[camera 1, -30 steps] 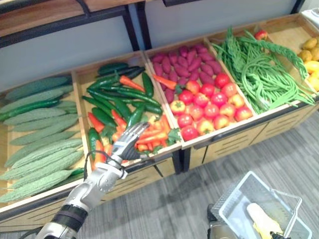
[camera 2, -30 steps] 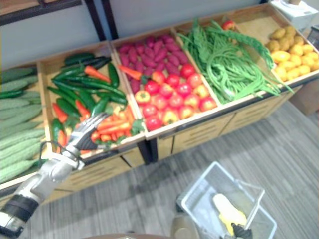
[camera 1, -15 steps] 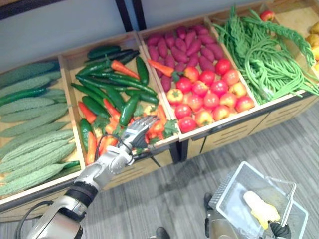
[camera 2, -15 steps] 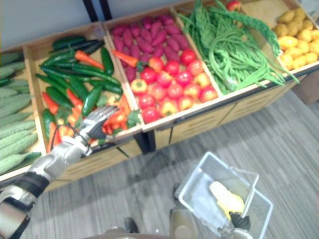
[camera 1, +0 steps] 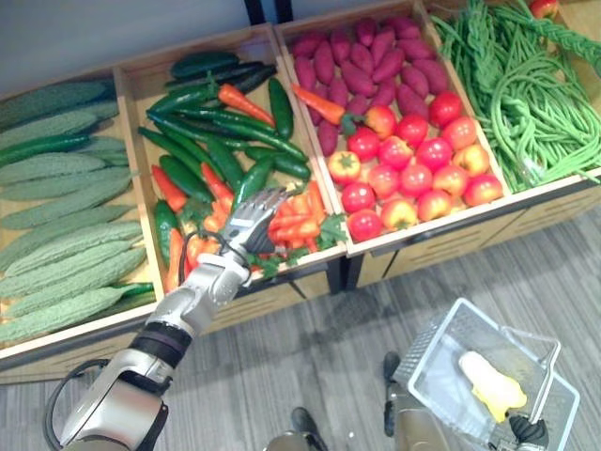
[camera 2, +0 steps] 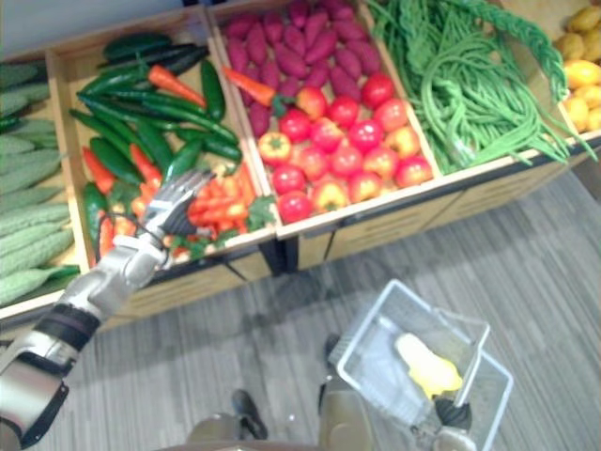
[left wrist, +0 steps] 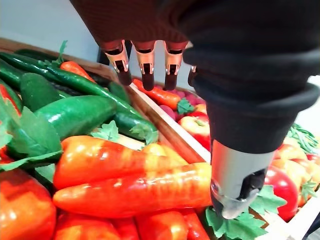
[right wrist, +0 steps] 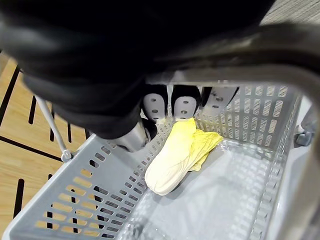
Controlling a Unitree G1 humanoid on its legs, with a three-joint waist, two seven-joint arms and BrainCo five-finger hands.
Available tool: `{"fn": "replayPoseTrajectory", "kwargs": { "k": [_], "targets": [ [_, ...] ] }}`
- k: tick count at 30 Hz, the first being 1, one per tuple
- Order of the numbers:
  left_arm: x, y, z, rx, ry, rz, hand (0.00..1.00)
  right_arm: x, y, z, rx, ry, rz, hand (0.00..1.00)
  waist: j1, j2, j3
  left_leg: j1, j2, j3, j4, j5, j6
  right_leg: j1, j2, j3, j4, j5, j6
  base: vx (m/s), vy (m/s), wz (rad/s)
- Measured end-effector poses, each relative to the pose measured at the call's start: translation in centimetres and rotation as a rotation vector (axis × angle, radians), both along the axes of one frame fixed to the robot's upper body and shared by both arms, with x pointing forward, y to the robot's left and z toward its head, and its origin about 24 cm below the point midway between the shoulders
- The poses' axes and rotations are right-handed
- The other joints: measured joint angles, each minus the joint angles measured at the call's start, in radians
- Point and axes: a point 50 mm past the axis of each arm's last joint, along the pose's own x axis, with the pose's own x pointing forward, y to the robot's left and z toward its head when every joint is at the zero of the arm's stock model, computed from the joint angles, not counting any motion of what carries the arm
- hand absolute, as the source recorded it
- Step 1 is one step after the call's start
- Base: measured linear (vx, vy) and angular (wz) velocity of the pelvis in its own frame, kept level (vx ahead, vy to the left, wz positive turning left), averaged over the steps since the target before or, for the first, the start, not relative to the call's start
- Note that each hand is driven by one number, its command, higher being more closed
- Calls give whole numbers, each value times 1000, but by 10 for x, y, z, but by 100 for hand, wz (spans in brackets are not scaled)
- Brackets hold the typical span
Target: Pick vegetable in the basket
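My left hand (camera 1: 249,221) hovers open, fingers (left wrist: 146,64) straight, over orange and red peppers (left wrist: 135,187) at the front of the wooden bin (camera 1: 132,141) of green, red and orange vegetables. Its thumb (left wrist: 235,170) hangs just above them, and nothing is in its grasp. Low on the right, my right hand (right wrist: 182,102) is curled round the handle (right wrist: 235,60) of a grey plastic basket (camera 1: 427,352). A pale yellow leafy cabbage (right wrist: 175,155) lies in the basket, also visible from the head (camera 2: 427,366).
Bitter gourds (camera 1: 66,235) fill the bin to the left. Purple sweet potatoes (camera 1: 362,70) and tomatoes (camera 1: 413,160) fill the one to the right, with long beans (camera 1: 526,94) beyond. Grey floor (camera 1: 319,376) lies in front of the bins.
The camera has shifted down and closer. My left hand has lowered and shifted slightly, still above the orange peppers. The basket stays in my right hand.
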Motion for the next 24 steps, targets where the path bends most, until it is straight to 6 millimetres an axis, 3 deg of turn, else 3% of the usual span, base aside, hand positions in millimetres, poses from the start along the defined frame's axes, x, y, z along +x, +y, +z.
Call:
{"fn": "replayPoseTrajectory", "kwargs": {
  "k": [3,24],
  "targets": [
    [1,0,2,1,-6,1,0,1,0,0,-1,-2,1,100,13,0,0,-11,0,0,2,0,0,-13,-1,1,3,0,0,-17,-40,1],
    [12,3,3,21,21,48,0,14,4,3,-8,-26,30,100,13,-13,20,-36,-1,20,4,1,0,-50,-3,5,6,0,0,-14,-31,-1]
  ]
}}
